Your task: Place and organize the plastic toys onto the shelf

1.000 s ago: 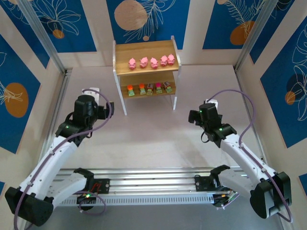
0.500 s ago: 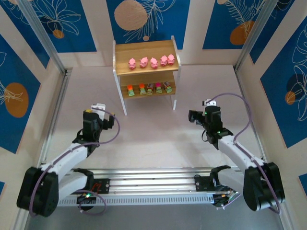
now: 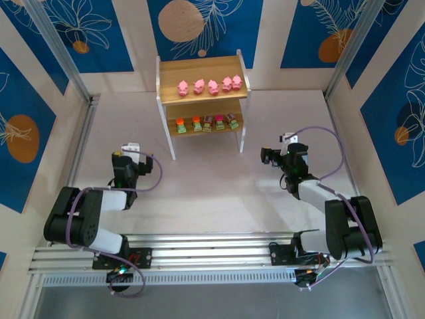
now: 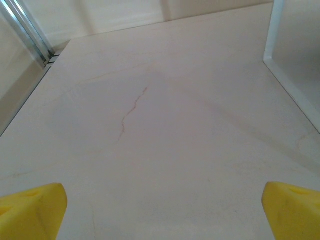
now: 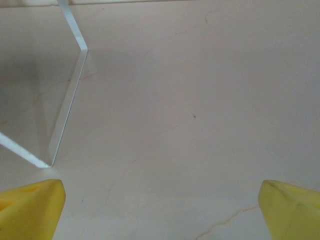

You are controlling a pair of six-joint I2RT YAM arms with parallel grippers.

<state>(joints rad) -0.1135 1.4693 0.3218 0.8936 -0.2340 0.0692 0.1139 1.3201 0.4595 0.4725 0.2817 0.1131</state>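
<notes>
Your shelf (image 3: pixel 199 69) stands ahead of the left gripper (image 3: pixel 131 150) and right gripper (image 3: pixel 270 157), between them, long axis running across, open front facing them. Both hang empty, fingers spread wide, well short of it. The job looks finished: five pink pigs (image 3: pixel 212 86) line its upper board, five green-based pieces (image 3: pixel 207 123) the lower.

1. The small two-tier shelf of light wooden boards (image 3: pixel 199 68) has smooth, satin wood; its thin white legs (image 5: pixel 67 112) look smooth and painted.
2. The rounded pink plastic toys (image 3: pixel 212 86) look smooth.
3. The pale beige tabletop (image 4: pixel 165 150) is matt and smooth, with faint hairline cracks.
4. The silver ribbed rail (image 3: pixel 212 249) is bare metal.
5. The yellow pads (image 4: pixel 30 212) are matt.
</notes>
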